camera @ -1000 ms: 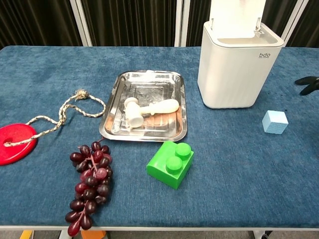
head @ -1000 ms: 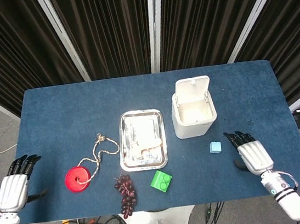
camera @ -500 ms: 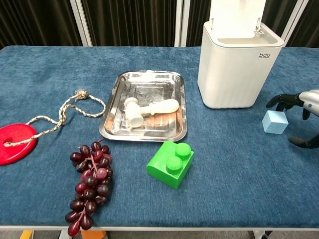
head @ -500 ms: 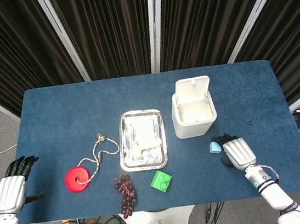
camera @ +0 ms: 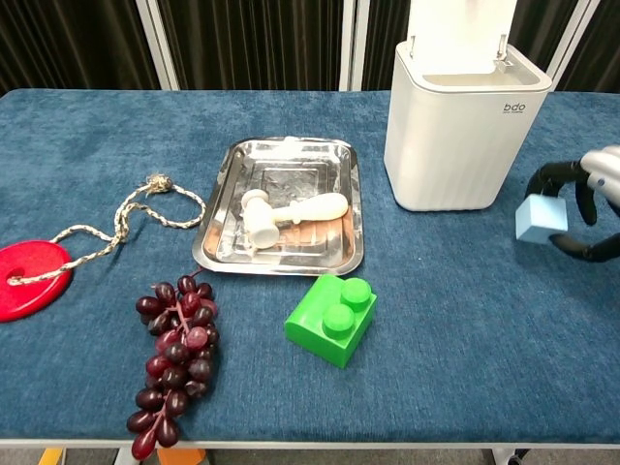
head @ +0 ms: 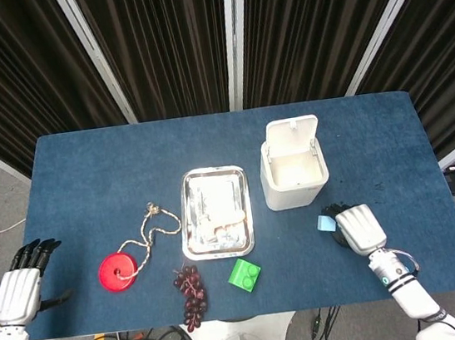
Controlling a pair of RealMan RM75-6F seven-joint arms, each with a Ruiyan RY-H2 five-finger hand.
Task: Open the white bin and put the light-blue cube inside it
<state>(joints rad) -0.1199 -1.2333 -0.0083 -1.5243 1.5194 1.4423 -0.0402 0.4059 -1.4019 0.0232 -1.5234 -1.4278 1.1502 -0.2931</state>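
Note:
The white bin (head: 295, 179) (camera: 463, 136) stands right of the table's middle with its lid tipped up and open. My right hand (head: 354, 229) (camera: 587, 199) is just right of and nearer than the bin, fingers curled around the light-blue cube (head: 326, 222) (camera: 541, 219). In the chest view the cube appears raised off the blue cloth. My left hand (head: 21, 289) hovers at the table's near left edge with its fingers apart and nothing in it; it shows only in the head view.
A steel tray (head: 214, 212) (camera: 281, 208) holding a small white mallet lies left of the bin. A green brick (head: 244, 274) (camera: 336, 318), dark grapes (head: 191, 292) (camera: 170, 355) and a red disc on a rope (head: 118, 272) (camera: 27, 278) lie along the near side.
My right hand moved left to the cube, closed its fingers around it and has lifted it slightly. The left hand has barely moved.

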